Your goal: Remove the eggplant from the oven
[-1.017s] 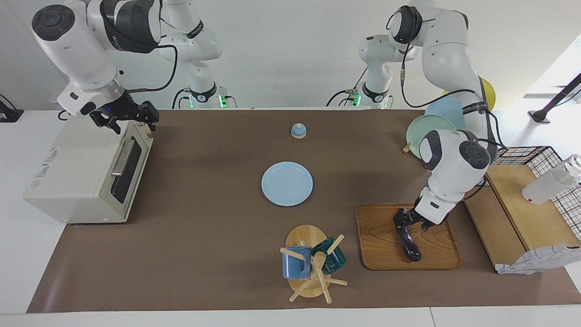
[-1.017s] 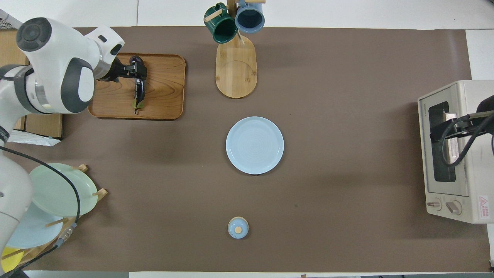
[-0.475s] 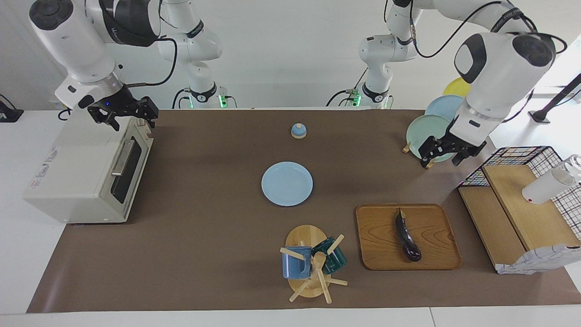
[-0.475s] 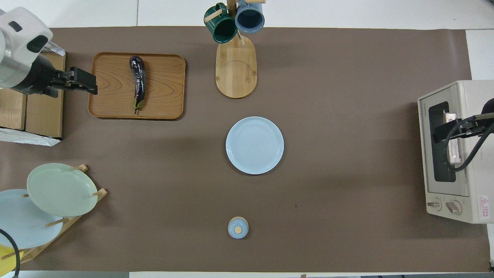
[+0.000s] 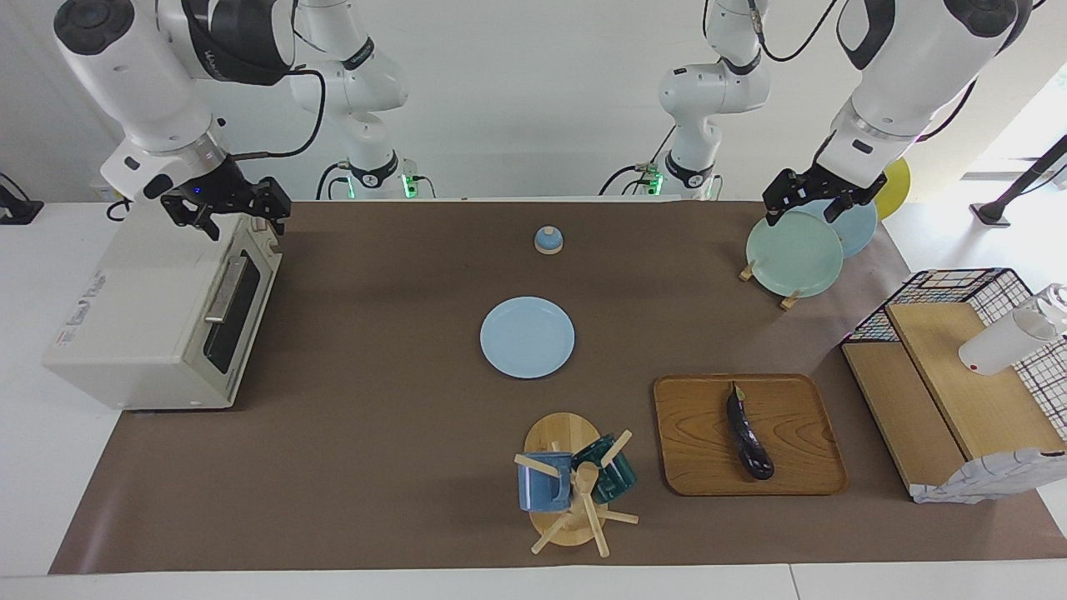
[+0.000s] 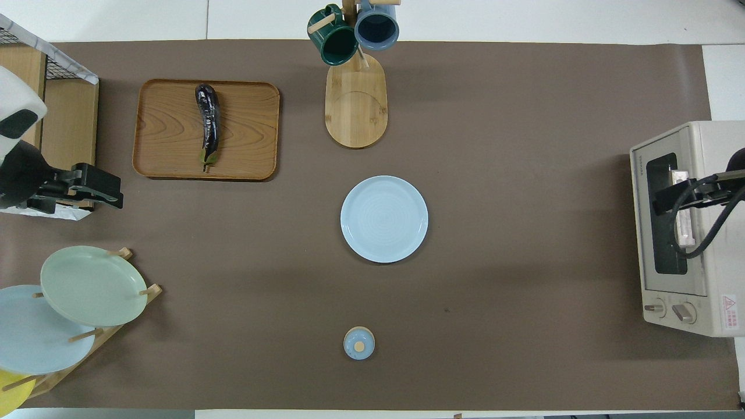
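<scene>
The eggplant (image 5: pixel 748 443) lies on the wooden tray (image 5: pixel 800 467), out of the closed oven (image 5: pixel 142 333); both end effectors, left (image 5: pixel 815 198) and right (image 5: pixel 227 213), hang empty with fingers apart; only parking seems left

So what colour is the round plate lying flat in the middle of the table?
Pale blue: the round flat plate shows best in the overhead view.

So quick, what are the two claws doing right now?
Left gripper: open, empty, raised over the plate rack.
Right gripper: open, empty, above the oven.
</scene>
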### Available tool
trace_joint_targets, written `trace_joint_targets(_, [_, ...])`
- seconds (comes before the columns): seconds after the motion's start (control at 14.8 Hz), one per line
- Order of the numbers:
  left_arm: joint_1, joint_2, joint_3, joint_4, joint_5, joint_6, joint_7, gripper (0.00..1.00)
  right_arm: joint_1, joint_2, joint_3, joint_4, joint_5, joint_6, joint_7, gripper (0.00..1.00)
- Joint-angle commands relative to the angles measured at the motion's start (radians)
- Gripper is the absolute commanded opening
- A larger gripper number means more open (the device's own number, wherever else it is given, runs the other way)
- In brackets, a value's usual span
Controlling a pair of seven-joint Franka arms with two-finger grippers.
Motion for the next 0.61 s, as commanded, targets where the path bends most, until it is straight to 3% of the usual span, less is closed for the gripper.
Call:
trace_joint_targets(0.0, [-0.012, -0.008, 0.015, -0.05, 0.005, 0.083, -0.014, 1.0, -0.007, -0.011, 0.0, -0.005, 0.03, 0.011, 0.006, 1.0])
trace_joint_targets(0.54, [-0.021, 0.003, 0.027, -0.025, -0.01, 0.086, -0.015, 1.0, -0.005, -0.011, 0.0, -0.005, 0.032, 0.011, 0.006, 1.0])
